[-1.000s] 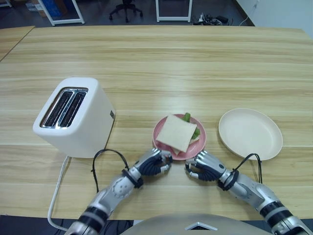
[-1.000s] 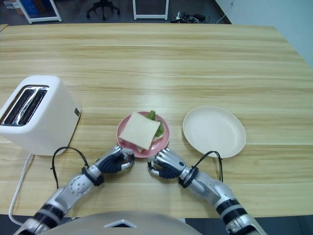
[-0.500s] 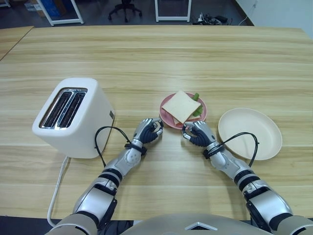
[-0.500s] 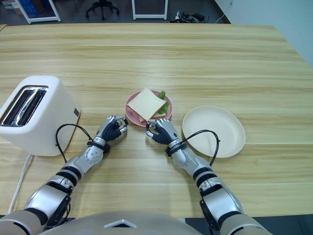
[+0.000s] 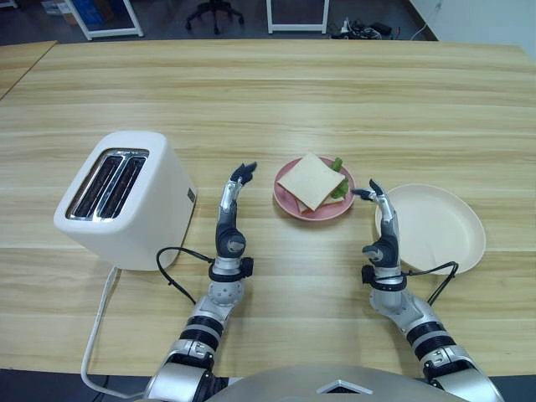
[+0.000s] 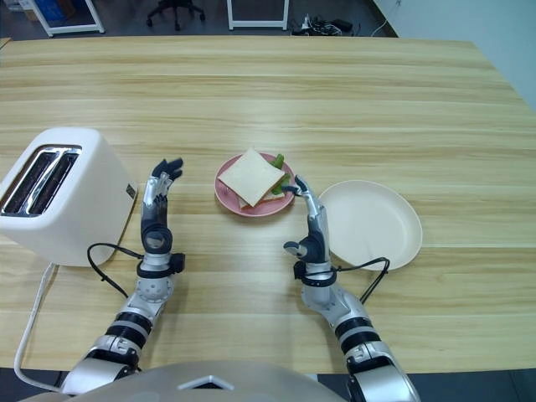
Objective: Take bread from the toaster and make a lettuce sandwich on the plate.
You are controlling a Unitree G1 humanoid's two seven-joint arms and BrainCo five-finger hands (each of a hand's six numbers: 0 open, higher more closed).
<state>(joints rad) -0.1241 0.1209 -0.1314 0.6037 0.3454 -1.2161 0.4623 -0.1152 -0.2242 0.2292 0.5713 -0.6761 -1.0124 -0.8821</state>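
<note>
On the pink plate (image 5: 289,203) lies a sandwich (image 5: 312,181): a white bread slice on top, green lettuce (image 5: 337,165) peeking out at its far right edge. The white toaster (image 5: 124,199) stands at the left with both slots showing no bread. My left hand (image 5: 229,216) is held upright with fingers straight, open, between toaster and plate. My right hand (image 5: 381,228) is also upright and open, between the pink plate and a cream plate, holding nothing.
An empty cream plate (image 5: 459,244) sits right of the pink plate. The toaster's white cord (image 5: 94,335) runs off the near table edge. Black cables loop from both wrists. Wide bare wood lies beyond the plates.
Both hands went from curled at the plate's near edge to open and upright, drawn apart from the plate. Over the full second the pink plate with sandwich moved farther from me.
</note>
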